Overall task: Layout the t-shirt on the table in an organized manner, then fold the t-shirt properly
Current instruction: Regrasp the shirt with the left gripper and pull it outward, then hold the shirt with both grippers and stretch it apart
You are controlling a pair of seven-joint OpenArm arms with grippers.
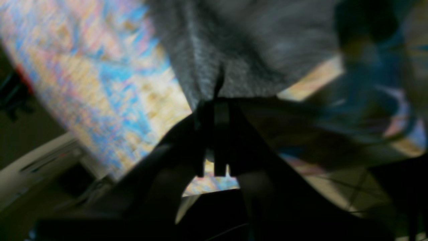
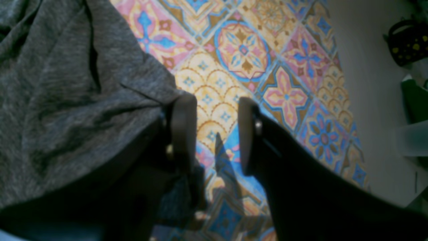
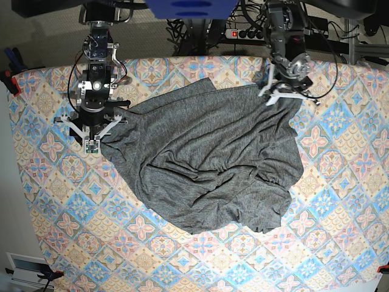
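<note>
T-shirt [image 3: 209, 164]: grey knit, spread unevenly across the middle of the table [image 3: 340, 207], reaching toward the far edge. Heavy wrinkles and a deep fold run through its centre; the near hem is bunched and curled under. Not flat, not folded.

Left gripper [image 3: 281, 91]: at the shirt's far corner, on the right of the base view. Base view shows only the arm head sitting over the cloth edge. The left wrist view, badly blurred, shows what the base cannot: the jaws pressed together with a ridge of grey fabric [image 1: 234, 67] pinched between them, and cloth fanning out beyond the tips. Table pattern [image 1: 100, 83] smeared on either side.

Right gripper [image 3: 92, 137]: at the shirt's opposite corner, on the left of the base view, near the table's left edge. Right wrist view gives the detail: jaws apart, bare tile print [image 2: 240, 53] between the two fingers [image 2: 182, 124]. The shirt's hemmed corner [image 2: 77, 100] lies against the outside of one finger, not between them. Nothing held.

Past the table edge in the right wrist view: floor with a dark patterned item and a green-and-white one on it.
</note>
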